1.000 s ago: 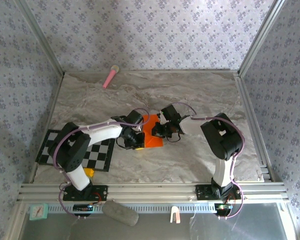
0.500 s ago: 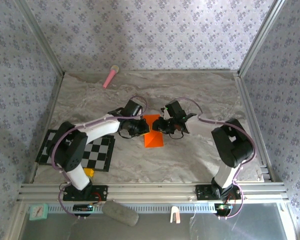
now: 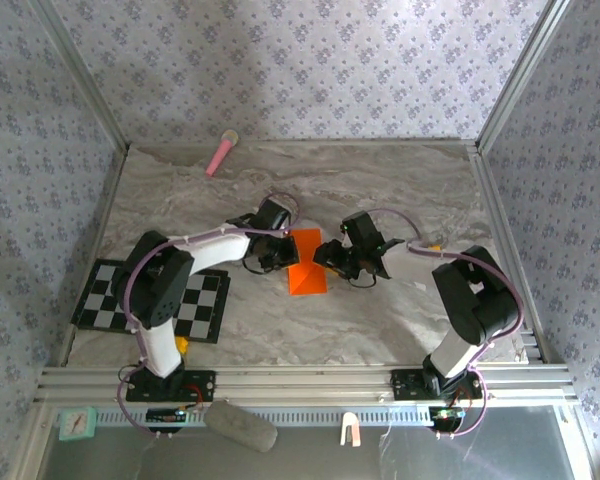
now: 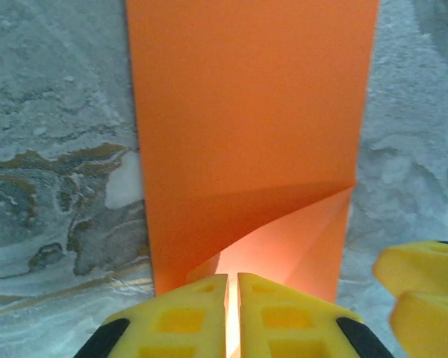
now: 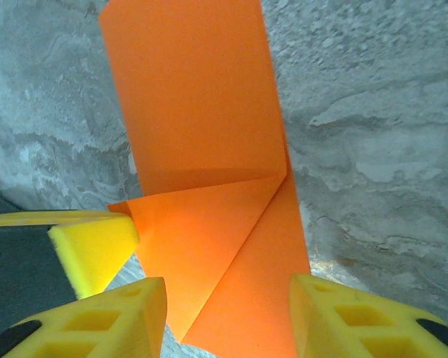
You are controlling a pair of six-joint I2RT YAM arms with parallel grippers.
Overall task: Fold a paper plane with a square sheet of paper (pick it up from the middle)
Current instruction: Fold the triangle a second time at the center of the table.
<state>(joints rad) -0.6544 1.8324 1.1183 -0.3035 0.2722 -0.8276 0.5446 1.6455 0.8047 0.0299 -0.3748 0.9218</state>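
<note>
The orange sheet of paper [image 3: 307,268] lies on the marble table, folded into a long strip with one corner creased over into a triangle [image 5: 201,246]. My left gripper [image 3: 278,250] sits at the strip's left edge. In the left wrist view its yellow fingers [image 4: 187,313] are shut on the raised flap [image 4: 284,246], leaving only a thin slit between them. My right gripper [image 3: 332,258] is at the paper's right edge. In the right wrist view it [image 5: 228,292] stands open above the strip's near end, with the paper lying between the spread fingers, untouched.
A pink stick [image 3: 221,153] lies at the back left. The black-and-white checkered mat [image 3: 155,298] is at the left front, with a small yellow piece [image 3: 179,345] below it. Aluminium rails [image 3: 500,230] border the table at the sides and front.
My right gripper has opened and let go of the paper, drawing slightly back to the right. My left gripper has shifted up along the paper's left edge, still pinching the flap.
</note>
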